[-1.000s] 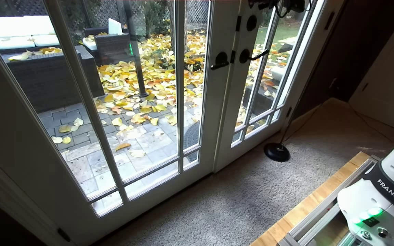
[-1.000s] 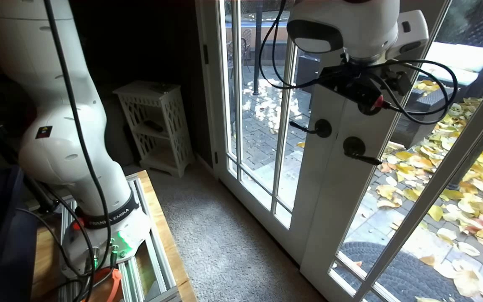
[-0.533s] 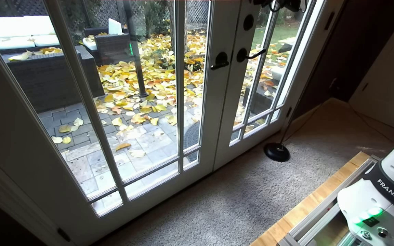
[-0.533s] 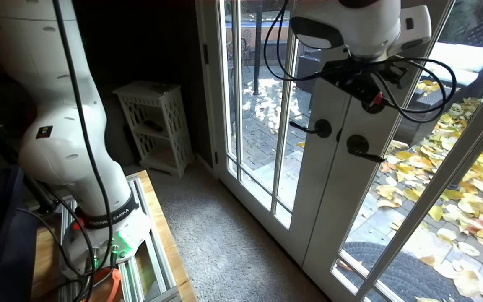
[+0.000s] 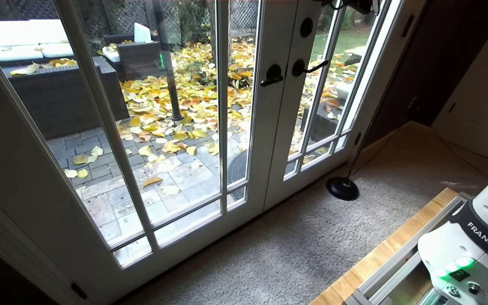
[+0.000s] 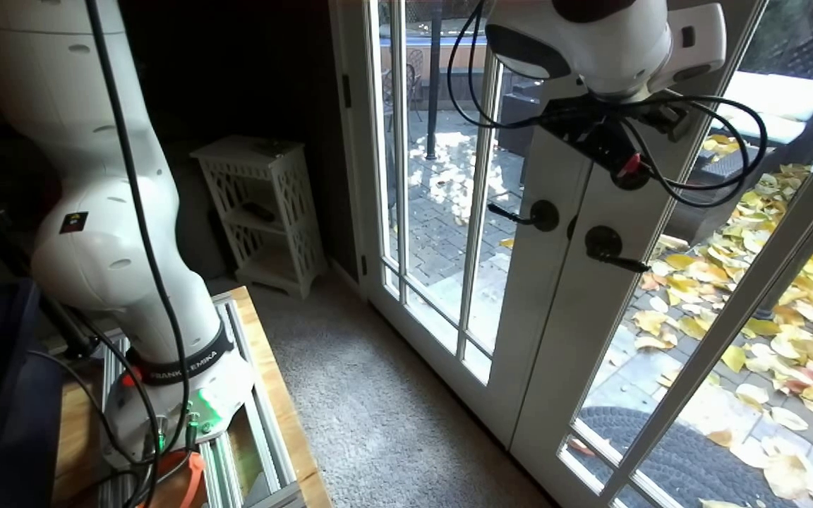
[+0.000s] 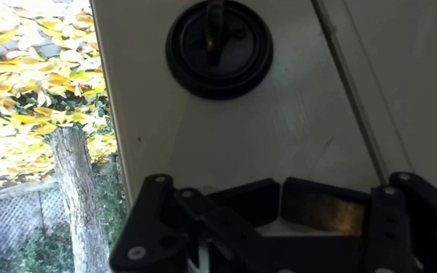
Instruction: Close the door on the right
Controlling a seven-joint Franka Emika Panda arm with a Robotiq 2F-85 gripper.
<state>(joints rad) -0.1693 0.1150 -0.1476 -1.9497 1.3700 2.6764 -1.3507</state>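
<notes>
The fingers point(image 7: 321, 206), tips together and empty, face the French door leaf point(image 7: 230, 132) above its thumb-turn lock point(image 7: 219, 50), presumably for pushing leverage.

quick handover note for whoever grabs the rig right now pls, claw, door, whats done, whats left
The claw is shut, nothing in it, in front of the door; whether it touches is unclear.
In the wrist view the door's lock shows; its lever handle shows in both exterior views.
Done: the door looks closed or nearly so, about level with the other leaf.
Left: check that it has latched, which the pictures don't show; perhaps a gentle push, then back off.
</notes>
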